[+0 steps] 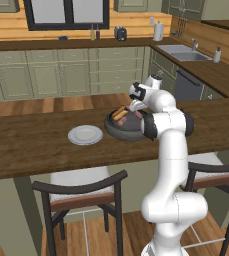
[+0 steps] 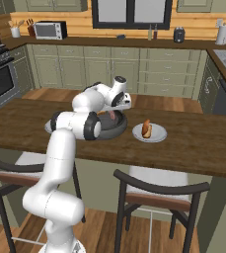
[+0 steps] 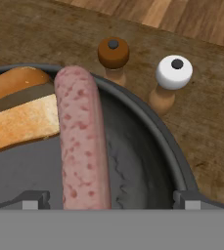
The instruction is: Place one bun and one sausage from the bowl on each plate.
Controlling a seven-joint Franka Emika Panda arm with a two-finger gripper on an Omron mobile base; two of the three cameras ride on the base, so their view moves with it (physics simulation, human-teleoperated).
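Note:
The dark bowl (image 1: 117, 129) (image 2: 115, 127) (image 3: 168, 142) sits mid-counter. In it lie a pink sausage (image 3: 81, 141) (image 2: 112, 116) and a toasted bun (image 3: 16, 108) (image 1: 119, 115). My gripper (image 3: 111, 201) (image 1: 136, 111) (image 2: 114, 112) hangs open just over the bowl, pointing down. The sausage runs between the fingertips (image 3: 35, 199), nearer the left one, and nothing is gripped. One pale plate (image 1: 85, 135) lies bare to the left of the bowl. The other plate (image 2: 156, 136), right of the bowl, carries a bun.
Two shakers stand on the counter just beyond the bowl's rim, one with a brown top (image 3: 113, 52) and one with a white top (image 3: 174, 73). Two chairs (image 1: 81, 192) (image 2: 159, 190) are tucked under the counter's near edge.

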